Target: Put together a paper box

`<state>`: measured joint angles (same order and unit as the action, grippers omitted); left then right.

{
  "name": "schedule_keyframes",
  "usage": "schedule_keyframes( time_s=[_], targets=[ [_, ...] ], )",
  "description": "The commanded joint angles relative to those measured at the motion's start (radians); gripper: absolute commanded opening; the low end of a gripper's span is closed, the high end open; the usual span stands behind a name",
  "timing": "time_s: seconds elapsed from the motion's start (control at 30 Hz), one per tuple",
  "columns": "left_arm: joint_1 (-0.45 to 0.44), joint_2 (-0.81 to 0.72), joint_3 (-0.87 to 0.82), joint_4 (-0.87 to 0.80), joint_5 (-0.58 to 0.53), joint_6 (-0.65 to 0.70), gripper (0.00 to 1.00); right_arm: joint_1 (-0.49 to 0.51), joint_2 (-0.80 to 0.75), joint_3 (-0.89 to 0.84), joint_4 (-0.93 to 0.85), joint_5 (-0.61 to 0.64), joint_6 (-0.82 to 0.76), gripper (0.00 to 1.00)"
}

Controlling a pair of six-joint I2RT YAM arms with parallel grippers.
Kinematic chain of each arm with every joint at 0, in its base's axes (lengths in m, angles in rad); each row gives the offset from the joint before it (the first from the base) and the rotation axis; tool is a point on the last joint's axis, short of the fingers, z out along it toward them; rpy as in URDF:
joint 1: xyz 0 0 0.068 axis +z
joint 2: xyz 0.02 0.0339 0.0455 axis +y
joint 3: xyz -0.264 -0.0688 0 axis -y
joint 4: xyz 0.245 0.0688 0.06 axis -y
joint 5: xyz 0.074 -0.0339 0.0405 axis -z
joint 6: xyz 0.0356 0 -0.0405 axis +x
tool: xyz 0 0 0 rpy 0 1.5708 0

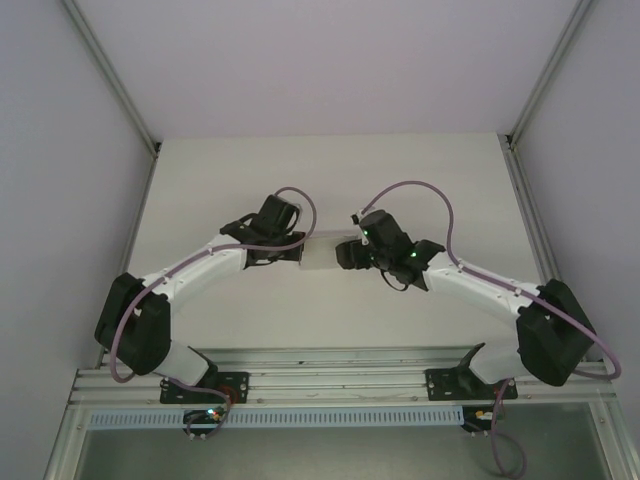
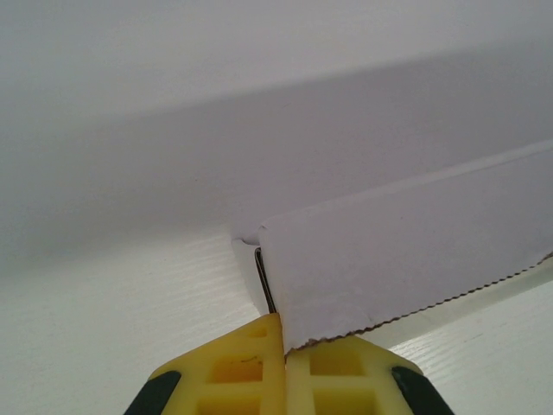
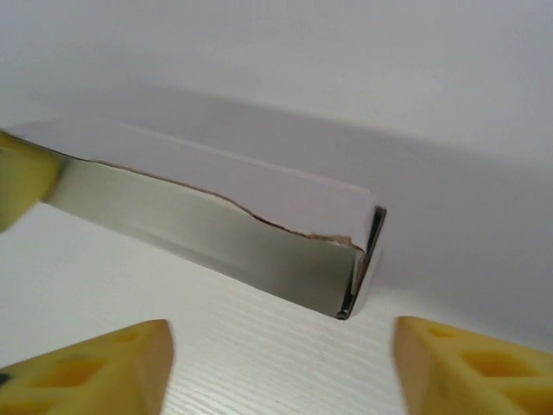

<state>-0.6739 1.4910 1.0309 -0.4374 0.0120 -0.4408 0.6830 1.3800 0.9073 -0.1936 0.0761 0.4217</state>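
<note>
The paper box point(image 1: 320, 252) is white thin cardboard lying between the two grippers at the table's middle. My left gripper point(image 1: 297, 253) is at its left end. In the left wrist view the yellow fingers point(image 2: 242, 372) are pressed together on a corner of the paper box point(image 2: 406, 251), whose serrated edge runs off to the right. My right gripper point(image 1: 345, 252) is at the box's right end. In the right wrist view its yellow fingertips point(image 3: 112, 367) stand wide apart, with nothing between them, a short way in front of the paper box point(image 3: 233, 233), whose folded end shows.
The white table point(image 1: 330, 180) is enclosed by pale walls with metal corner posts point(image 1: 110, 75). An aluminium rail point(image 1: 340, 385) with both arm bases runs along the near edge.
</note>
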Motion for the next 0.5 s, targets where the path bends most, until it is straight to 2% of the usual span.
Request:
schedule_keyframes(
  time_s=[0.0,0.2,0.3,0.47],
  targets=[
    [-0.013,0.035,-0.008,-0.110,0.004,0.017,0.00,-0.020,-0.039,0.045,-0.023,-0.019,0.035,0.75],
    [-0.023,0.031,0.010,-0.104,0.009,0.041,0.04,-0.105,0.001,0.077,-0.008,-0.033,0.118,0.76],
    [-0.025,0.032,0.024,-0.108,0.003,0.053,0.06,-0.140,0.048,0.074,0.015,-0.070,0.122,0.65],
    [-0.025,0.026,0.043,-0.104,-0.007,0.058,0.10,-0.156,0.086,0.062,0.021,-0.107,0.136,0.57]
  ],
)
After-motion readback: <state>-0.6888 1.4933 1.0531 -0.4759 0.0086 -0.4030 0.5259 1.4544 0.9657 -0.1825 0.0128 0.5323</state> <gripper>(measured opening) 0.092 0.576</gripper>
